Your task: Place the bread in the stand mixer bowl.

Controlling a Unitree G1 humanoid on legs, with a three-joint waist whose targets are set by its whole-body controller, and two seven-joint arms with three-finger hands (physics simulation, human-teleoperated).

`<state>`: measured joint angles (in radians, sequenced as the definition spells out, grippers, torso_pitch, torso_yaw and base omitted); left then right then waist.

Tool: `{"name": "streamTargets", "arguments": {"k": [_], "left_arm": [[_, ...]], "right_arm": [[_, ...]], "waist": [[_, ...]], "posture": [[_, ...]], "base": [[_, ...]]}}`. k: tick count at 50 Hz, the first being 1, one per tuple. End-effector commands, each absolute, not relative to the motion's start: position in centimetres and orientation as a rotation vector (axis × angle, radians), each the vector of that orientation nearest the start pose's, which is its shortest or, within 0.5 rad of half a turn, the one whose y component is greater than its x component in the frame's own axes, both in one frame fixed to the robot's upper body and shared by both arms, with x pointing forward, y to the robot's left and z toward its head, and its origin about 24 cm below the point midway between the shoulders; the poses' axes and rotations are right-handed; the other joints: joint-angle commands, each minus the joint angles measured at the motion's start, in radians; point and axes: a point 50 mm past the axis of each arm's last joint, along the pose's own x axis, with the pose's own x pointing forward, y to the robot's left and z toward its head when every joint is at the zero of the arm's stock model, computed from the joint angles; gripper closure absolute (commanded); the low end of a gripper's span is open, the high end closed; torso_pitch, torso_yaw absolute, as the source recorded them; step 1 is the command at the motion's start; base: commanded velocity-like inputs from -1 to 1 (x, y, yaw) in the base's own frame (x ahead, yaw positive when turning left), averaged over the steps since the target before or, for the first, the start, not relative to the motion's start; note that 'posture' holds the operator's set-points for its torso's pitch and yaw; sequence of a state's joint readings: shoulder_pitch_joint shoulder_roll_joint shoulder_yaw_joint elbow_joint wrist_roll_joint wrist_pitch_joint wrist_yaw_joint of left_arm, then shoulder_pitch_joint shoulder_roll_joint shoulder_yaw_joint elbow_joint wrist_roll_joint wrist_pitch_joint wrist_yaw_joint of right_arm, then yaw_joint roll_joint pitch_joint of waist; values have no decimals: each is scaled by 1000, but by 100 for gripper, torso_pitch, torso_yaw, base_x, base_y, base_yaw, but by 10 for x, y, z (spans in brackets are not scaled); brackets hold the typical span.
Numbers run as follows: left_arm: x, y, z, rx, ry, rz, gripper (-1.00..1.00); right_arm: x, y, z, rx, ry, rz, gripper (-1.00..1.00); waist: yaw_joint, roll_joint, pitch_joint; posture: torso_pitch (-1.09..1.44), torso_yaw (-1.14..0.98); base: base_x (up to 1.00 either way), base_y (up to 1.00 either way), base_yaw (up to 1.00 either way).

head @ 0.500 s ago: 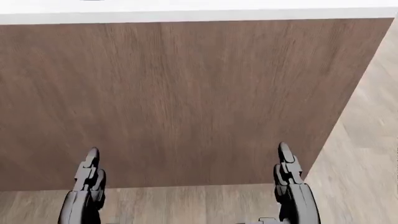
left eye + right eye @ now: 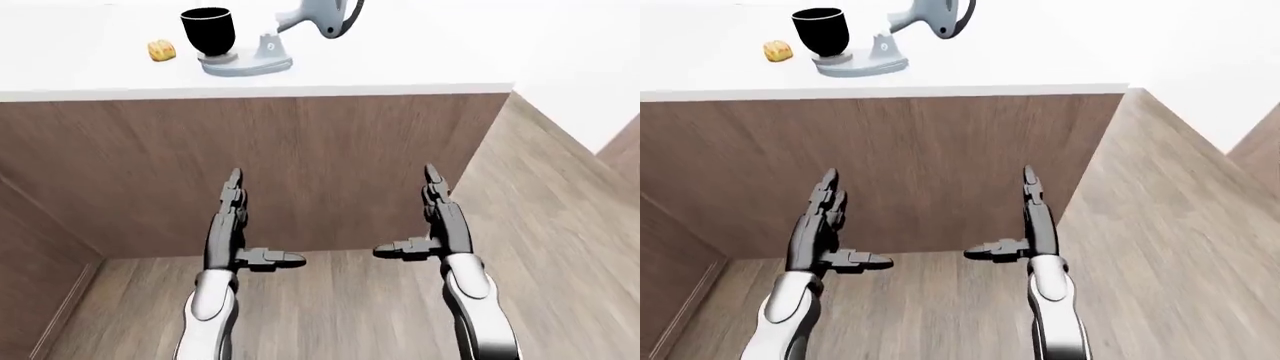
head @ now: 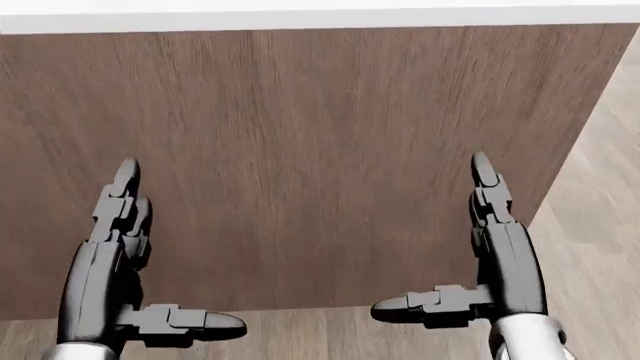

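white counter [image 2: 400,67] over wood panel, wood floor below.
bread [image 2: 161,50] on the counter top-left in left-eye view, just left of black stand mixer bowl [image 2: 208,31] on the mixer [image 2: 270,45]. left hand [image 2: 228,225] and right hand [image 2: 438,221] both released, fingers straight, thumbs pointing inward, holding nothing.

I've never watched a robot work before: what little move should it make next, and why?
Probably raise the left hand toward the bread. Both hands are open and empty, low against the wooden counter side, while the bread lies on the white countertop just left of the black mixer bowl.
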<state>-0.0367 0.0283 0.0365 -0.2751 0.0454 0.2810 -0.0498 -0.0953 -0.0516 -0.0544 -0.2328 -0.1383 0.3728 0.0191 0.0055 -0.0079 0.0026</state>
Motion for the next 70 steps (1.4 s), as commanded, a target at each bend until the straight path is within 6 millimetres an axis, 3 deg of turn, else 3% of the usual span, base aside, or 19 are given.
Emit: {"name": "streamTargets", "arguments": {"k": [1, 13, 18, 21, 24, 29, 30, 31, 33, 41, 44, 45, 48, 52, 55, 57, 59, 67, 70], "left_arm": [[257, 156, 108, 77, -101, -13, -100], [248, 155, 166, 92, -208, -21, -100], [249, 157, 171, 111, -224, -11, -100], [249, 157, 173, 118, -236, -12, -100], [249, 158, 175, 119, -237, -7, -100], [250, 161, 175, 129, -241, 6, -100], [251, 162, 174, 144, -240, 10, -100], [251, 162, 174, 138, -239, 9, -100], [251, 162, 175, 138, -241, 9, -100], [251, 163, 173, 150, -240, 17, -100], [251, 163, 172, 154, -242, 15, -100], [251, 163, 171, 155, -240, 14, -100], [252, 163, 171, 159, -241, 15, -100], [251, 163, 171, 165, -242, 13, -100], [250, 162, 170, 164, -241, 10, -100], [249, 163, 172, 154, -242, 12, -100], [249, 163, 173, 138, -243, 12, -100], [248, 164, 173, 123, -248, 18, -100], [248, 165, 175, 119, -253, 22, -100]], "right_arm": [[269, -167, 110, -190, -49, -62, -98], [269, -170, 156, -243, -191, -85, -98], [269, -170, 160, -272, -187, -99, -97], [271, -169, 162, -289, -188, -100, -98], [271, -169, 164, -285, -190, -99, -98], [270, -170, 166, -284, -191, -99, -97], [270, -169, 166, -285, -190, -97, -97], [270, -169, 165, -283, -192, -97, -97], [270, -169, 165, -283, -192, -99, -98], [267, -169, 165, -282, -192, -103, -98], [266, -172, 165, -273, -195, -105, -98], [266, -172, 165, -272, -194, -106, -98], [265, -172, 164, -269, -194, -106, -98], [263, -170, 168, -271, -198, -104, -98], [262, -171, 169, -272, -197, -106, -98], [261, -171, 171, -274, -199, -106, -98], [261, -170, 171, -273, -199, -106, -98], [260, -171, 170, -273, -198, -109, -98], [261, -170, 170, -273, -197, -107, -98]], "waist": [[0, 0, -19], [1, 1, -12], [-2, 8, -21], [-7, -9, 6], [-11, -18, -2], [-20, 50, 18], [-20, 89, 4], [-22, 100, -9], [-17, 77, 19], [-20, -9, 19], [-23, -73, 6], [-32, -36, 13], [-21, -53, -1], [-17, -16, 14], [-22, 45, 15], [-26, 101, -11], [-17, 78, 15], [-16, -11, 19], [-17, -75, 5]], "posture": [[0, 0], [0, 0], [0, 0], [0, 0], [0, 0], [0, 0], [0, 0], [0, 0], [0, 0], [0, 0], [0, 0], [0, 0], [0, 0], [0, 0], [0, 0], [0, 0], [0, 0], [0, 0], [0, 0]], "base": [[0, 0, 0], [0, 0, 0], [0, 3, 0], [0, 29, 0], [0, 34, 0], [0, 34, 0], [0, 34, 0], [0, 34, 0], [0, 34, 0], [0, 34, 0], [0, 34, 0], [0, 34, 0], [0, 34, 0], [0, 34, 0], [0, 34, 0], [0, 34, 0], [0, 34, 0], [0, 34, 0], [0, 34, 0]]}}
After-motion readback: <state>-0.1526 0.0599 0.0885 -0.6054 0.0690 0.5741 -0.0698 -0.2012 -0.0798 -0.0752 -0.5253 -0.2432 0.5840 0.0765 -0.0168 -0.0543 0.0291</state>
